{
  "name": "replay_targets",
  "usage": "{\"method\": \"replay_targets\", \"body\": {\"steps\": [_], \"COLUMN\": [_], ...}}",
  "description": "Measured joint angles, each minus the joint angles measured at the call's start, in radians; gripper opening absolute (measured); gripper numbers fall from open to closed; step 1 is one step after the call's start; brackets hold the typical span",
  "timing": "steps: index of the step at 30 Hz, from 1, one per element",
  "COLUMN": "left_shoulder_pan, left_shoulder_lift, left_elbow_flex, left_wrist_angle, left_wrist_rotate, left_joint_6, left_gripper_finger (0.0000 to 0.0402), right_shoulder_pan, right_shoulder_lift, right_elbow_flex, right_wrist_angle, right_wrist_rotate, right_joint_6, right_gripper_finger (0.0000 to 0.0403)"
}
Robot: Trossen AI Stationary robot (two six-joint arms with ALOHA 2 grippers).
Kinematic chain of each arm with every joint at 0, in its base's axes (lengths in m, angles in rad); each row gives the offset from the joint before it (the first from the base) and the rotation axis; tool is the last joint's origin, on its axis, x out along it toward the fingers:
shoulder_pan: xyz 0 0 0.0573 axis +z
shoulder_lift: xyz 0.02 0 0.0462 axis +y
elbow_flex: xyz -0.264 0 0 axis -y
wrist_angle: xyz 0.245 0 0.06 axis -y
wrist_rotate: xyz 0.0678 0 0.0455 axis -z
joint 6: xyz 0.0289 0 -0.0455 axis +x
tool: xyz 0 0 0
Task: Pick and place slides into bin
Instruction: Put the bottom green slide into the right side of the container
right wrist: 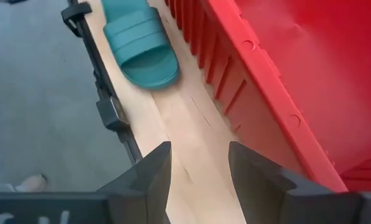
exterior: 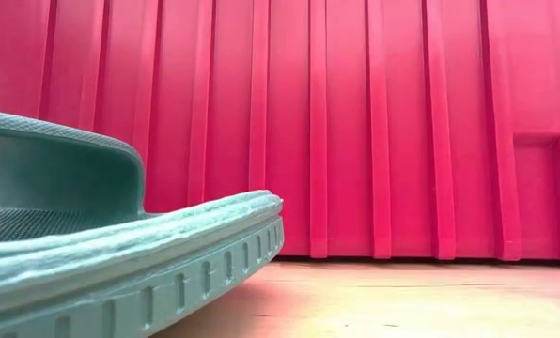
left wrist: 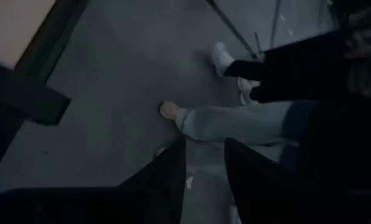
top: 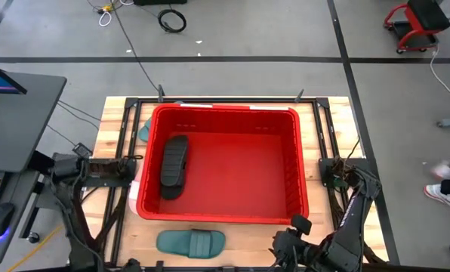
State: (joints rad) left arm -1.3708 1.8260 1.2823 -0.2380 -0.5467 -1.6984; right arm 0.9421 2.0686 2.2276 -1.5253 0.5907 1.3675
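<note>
A large rectangular red plastic bin (top: 285, 159) with ribbed walls fills the middle of the pale wooden table (top: 331, 113). Inside it, against the left wall, lies a black rubber slide (top: 174, 165), its long axis running near to far and tipped slightly to the right at the far end. A dark teal-green rubber slide (top: 191, 242) rests on the table just outside the bin's near wall, its long axis running left to right, parallel to that wall; the low view looks along its ribbed sole edge (exterior: 139, 272) with the bin's wall behind. A sliver of another teal object (top: 144, 130) shows by the bin's far left corner, too hidden to tell its direction.

The right gripper (right wrist: 198, 168) hangs high over the table's near edge, right of the teal-green slide, its two dark fingers partly spread with nothing between them, aimed along the strip of wood between slide and bin. The left arm (top: 97, 170) is folded by the table's left edge; the left gripper (left wrist: 204, 168) points off the table toward the floor, fingers narrowly apart and empty, a person's legs (left wrist: 235, 121) beyond.
</note>
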Motion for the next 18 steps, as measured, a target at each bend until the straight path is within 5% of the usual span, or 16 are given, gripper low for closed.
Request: {"method": "replay_targets", "body": {"steps": [9, 18], "left_shoulder_pan": [0.084, 0.235], "left_shoulder_lift": [0.087, 0.087], "left_elbow_flex": [0.014, 0.011], "left_wrist_angle": [-0.047, -0.109], "left_wrist_rotate": [-0.186, -0.147], "left_joint_6": [-0.160, -0.254], "left_gripper_finger": [0.0114, 0.0217], "right_shoulder_pan": [-0.001, -0.001], "right_shoulder_lift": [0.000, 0.000], "right_elbow_flex": [0.000, 0.000], "right_wrist_angle": [0.000, 0.000], "right_wrist_rotate": [0.011, 0.011], "right_joint_6": [-0.036, -0.037], "right_gripper_finger": [0.0176, 0.0232]}}
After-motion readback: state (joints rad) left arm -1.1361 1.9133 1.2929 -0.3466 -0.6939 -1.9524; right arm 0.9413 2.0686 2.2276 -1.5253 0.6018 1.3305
